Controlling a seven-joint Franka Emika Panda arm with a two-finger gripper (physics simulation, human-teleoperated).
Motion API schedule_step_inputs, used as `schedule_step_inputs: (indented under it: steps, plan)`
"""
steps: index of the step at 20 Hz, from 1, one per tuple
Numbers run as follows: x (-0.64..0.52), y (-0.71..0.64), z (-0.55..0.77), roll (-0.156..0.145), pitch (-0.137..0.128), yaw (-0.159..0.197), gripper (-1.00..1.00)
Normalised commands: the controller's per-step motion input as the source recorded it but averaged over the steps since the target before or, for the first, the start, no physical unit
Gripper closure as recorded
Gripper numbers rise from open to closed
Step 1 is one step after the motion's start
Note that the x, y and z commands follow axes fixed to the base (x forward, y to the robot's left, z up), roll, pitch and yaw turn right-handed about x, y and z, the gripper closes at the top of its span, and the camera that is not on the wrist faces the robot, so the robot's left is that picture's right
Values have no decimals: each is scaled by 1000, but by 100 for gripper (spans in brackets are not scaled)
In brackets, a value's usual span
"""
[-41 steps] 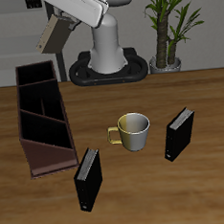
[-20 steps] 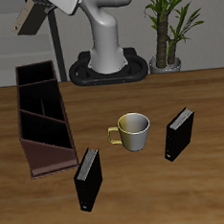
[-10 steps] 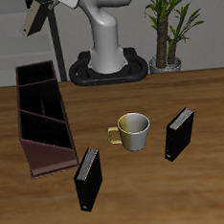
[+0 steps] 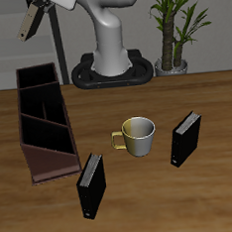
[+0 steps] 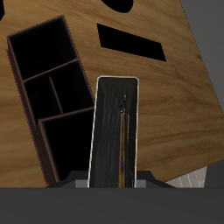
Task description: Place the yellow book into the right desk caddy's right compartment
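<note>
Here the wooden bench [image 4: 165, 198] carries the right desk caddy [image 4: 44, 119], a mug [image 4: 138, 135] and two black books [image 4: 90, 187]; a plant [image 4: 175, 23] stands behind. The end effector [image 4: 37, 10], raised high above the caddy, grips the yellow book [image 4: 27, 26], partly cut off. In the wrist view the book [image 5: 117, 131] hangs over the caddy [image 5: 54, 96]; the fingers are hidden.

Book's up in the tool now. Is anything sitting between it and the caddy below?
Nothing visible. The tool holds the yellow book in open air above the right desk caddy, whose compartments look empty. The mug and black books stand off to the side.
</note>
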Motion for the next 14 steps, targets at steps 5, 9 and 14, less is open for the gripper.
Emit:
schedule_step_inputs:
  steps: [5, 9, 14]
  plan:
    - [9, 80, -38, 17, 0, -1, 100]
    - [149, 108, -156, 28, 23, -7, 100]
    - [153, 42, -280, 18, 56, -3, 100]
